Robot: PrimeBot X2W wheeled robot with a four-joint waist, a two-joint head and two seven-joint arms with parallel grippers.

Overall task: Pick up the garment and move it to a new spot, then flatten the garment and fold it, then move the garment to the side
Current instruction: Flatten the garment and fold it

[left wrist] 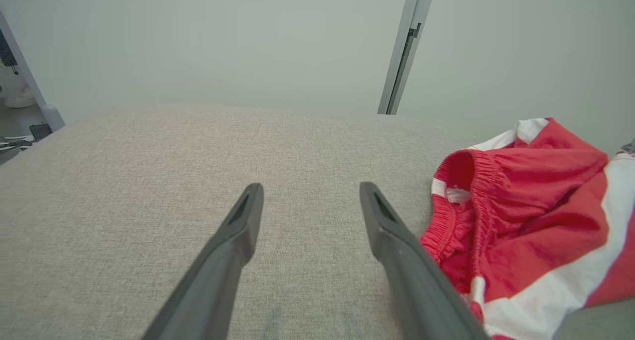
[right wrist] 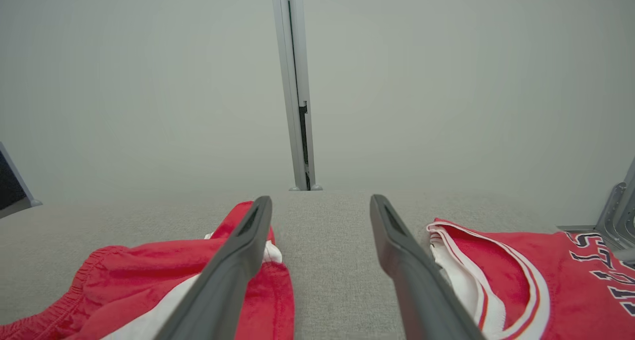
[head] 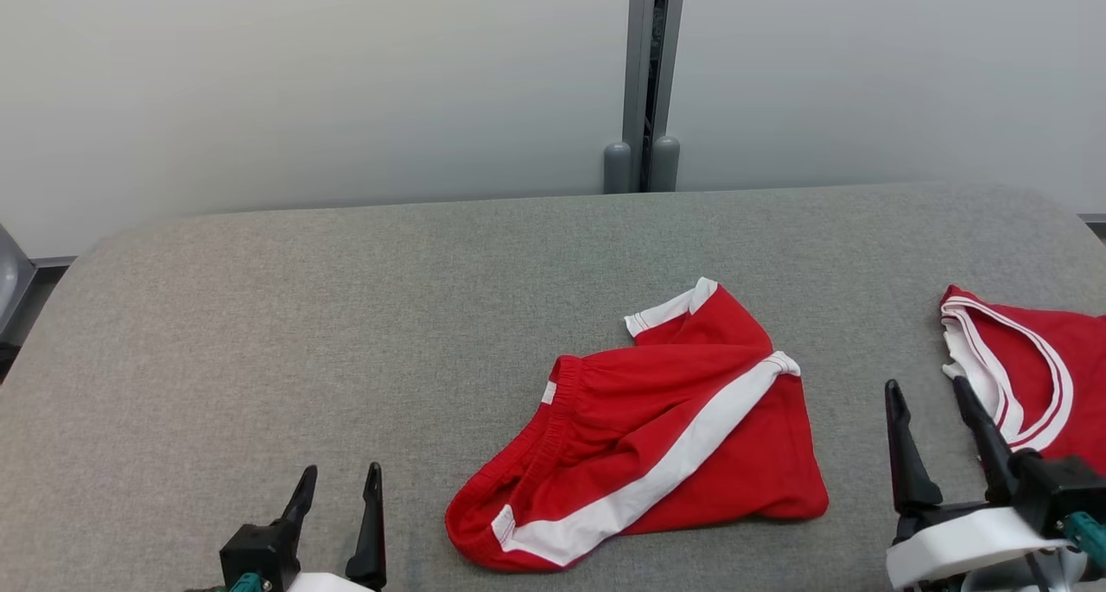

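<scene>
Right of shorts (head: 657, 419), half-seen jersey (head: 1084, 341)

You had the garment (head: 657, 428) as soft red cloth, matt and creased, with a smooth white cloth stripe and a puckered elastic waistband. The table cover (head: 259, 315) under it was grey woven fabric, coarse and matt. The jersey (head: 1037, 359) looked like the same matt red cloth. On your left gripper (head: 341, 468) and right gripper (head: 925, 384) the fingers read as dark, smooth, matt plastic. The shell (head: 959, 544) behind the right one was white, faintly glossy plastic. The wall panels (head: 302, 82) were smooth and matt, and the post (head: 639, 56) between them was grey metal with a dull sheen.
</scene>
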